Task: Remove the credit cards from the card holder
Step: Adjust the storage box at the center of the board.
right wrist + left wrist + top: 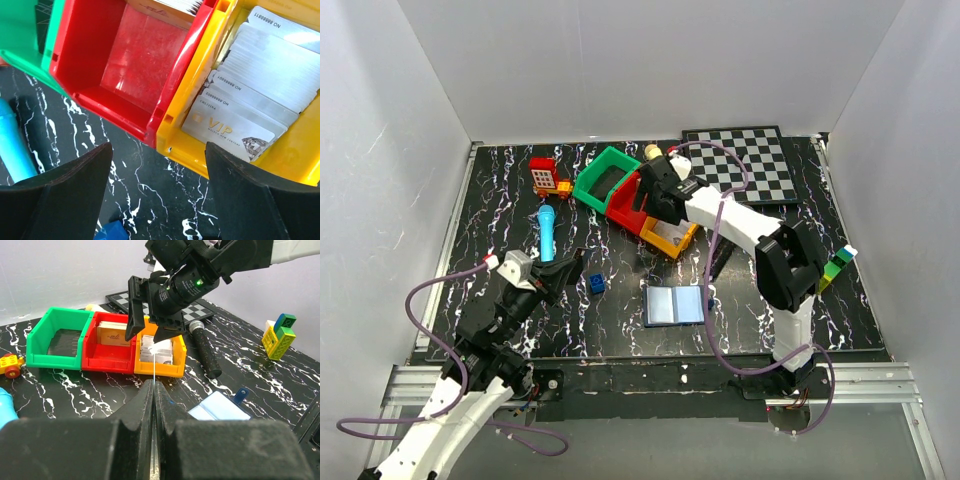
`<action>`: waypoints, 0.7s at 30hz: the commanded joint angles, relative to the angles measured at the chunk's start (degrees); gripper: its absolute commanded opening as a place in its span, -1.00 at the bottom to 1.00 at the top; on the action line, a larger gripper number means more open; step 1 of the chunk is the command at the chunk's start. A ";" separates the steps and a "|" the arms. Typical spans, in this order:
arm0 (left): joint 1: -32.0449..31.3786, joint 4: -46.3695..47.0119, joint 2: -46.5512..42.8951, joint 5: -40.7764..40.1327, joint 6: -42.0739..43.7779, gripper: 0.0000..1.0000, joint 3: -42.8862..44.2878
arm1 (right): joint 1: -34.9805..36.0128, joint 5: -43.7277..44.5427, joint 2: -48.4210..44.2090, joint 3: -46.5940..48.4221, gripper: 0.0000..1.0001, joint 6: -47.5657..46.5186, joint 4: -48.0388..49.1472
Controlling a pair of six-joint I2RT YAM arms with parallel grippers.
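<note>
Hovering with jaws spread above the yellow bin (182,145), your right gripper (157,172) is sitting beyond the crosswise-lying card holder (675,305).

A green bin (50,352), a red bin (107,364) and a yellow bin (170,370) stand touching in one row; a chessboard (760,165) lies behind them on the tabletop (500,200).

The front silver card (230,131) in the yellow bin (185,145) says "VIP" in gold. The cards behind it (280,65) show "NO" and 8s. Smaller words are too tiny to read.
</note>
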 commanded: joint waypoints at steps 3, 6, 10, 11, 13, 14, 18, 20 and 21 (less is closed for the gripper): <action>-0.13 -2.54 -0.90 -1.47 1.01 -1.00 -0.62 | -1.44 0.87 4.20 6.82 0.58 0.42 -4.40; -0.13 -3.33 -0.37 -1.39 1.63 -1.00 -0.10 | -1.35 1.92 7.27 11.47 0.53 -2.74 -8.35; -0.13 -3.42 -0.63 -1.21 1.90 -1.00 -0.27 | -1.88 2.10 8.86 12.72 0.47 -4.07 -9.50; -0.13 -3.42 -0.63 -1.03 2.07 -1.00 -0.36 | -1.88 1.93 9.04 12.72 0.46 -4.07 -9.50; -0.13 -3.51 -0.46 -0.68 2.51 -1.00 -0.36 | -1.97 1.14 9.47 12.72 0.39 -5.03 -9.33; -0.13 -3.60 -0.37 -0.59 2.51 -1.00 -0.27 | -1.97 0.87 9.91 13.07 0.37 -5.30 -9.50; -0.13 -3.77 -0.11 -0.42 2.86 -1.00 -0.18 | -2.40 -0.62 11.23 13.42 0.27 -6.26 -10.38; -0.13 -3.77 0.24 -0.24 2.86 -1.00 -0.18 | -2.58 -1.50 11.76 13.07 0.22 -6.44 -10.38; -0.13 -3.77 0.33 -0.16 2.86 -1.00 -0.18 | -2.49 -1.85 11.85 12.90 0.18 -6.62 -10.38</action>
